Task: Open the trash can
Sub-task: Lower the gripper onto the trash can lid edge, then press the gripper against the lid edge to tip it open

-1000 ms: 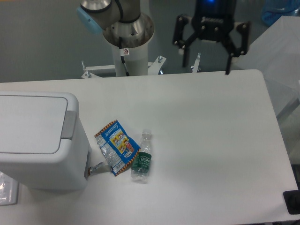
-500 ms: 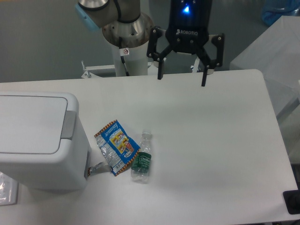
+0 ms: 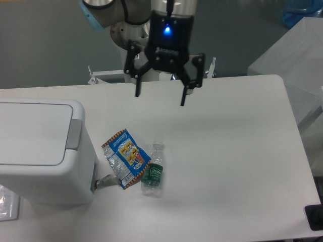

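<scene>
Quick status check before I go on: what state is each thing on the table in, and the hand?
Trash can: lid shut, flat; grey tab untouched.
Hand: open, empty, above the table's far side, apart from everything.
Bottle: lying on its side, cap on.
Snack bag: lying flat, crumpled, beside the bottle.

Snack bag point(image 3: 124, 158) beside bottle point(image 3: 153, 174)

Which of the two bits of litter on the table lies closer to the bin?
The crumpled blue foil snack wrapper; it lies between the big white plastic bin and the small clear plastic bottle.
</scene>
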`<action>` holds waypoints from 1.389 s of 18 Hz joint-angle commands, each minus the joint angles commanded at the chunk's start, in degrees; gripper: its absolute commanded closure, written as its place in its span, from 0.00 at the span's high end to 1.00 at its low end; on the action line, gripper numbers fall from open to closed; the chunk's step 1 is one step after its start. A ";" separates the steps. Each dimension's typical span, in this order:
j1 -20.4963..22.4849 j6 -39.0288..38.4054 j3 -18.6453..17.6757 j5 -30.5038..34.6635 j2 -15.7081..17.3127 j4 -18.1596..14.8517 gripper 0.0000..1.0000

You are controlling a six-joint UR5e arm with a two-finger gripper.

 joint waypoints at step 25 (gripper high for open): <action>-7.13 -15.66 -5.63 -4.39 -4.75 7.04 1.00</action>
